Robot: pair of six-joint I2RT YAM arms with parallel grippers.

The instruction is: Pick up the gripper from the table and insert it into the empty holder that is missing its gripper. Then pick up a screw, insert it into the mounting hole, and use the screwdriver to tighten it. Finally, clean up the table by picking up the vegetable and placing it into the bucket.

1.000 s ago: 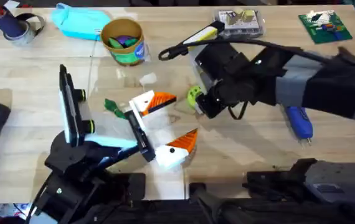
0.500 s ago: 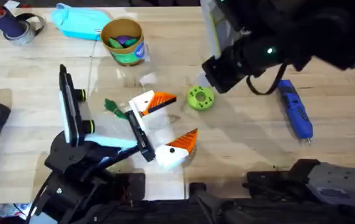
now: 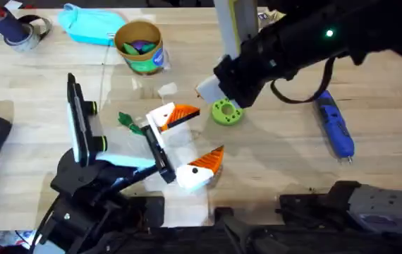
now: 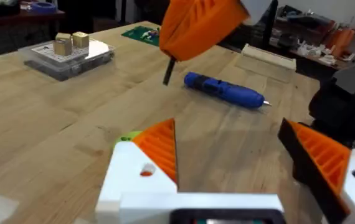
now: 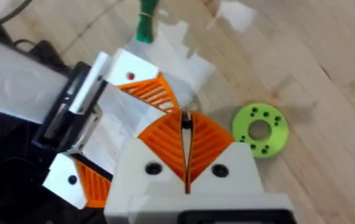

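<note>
Your gripper (image 3: 175, 115), white block with ribbed orange wedge, sits in the holder near the green disc (image 3: 227, 111). The right tool (image 5: 186, 146), above that disc, is closed on a small dark screw. The left tool (image 4: 240, 168) stands parted. Beyond the disc, the round green bucket (image 3: 139, 46) holds colourful scraps.

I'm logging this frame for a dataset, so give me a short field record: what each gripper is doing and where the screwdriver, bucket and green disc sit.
right gripper: closed on a small dark screw, above the table near the green disc
left gripper: open, holding nothing
screwdriver: lying flat on the table, untouched
bucket: upright at the far side, colourful items inside
</note>
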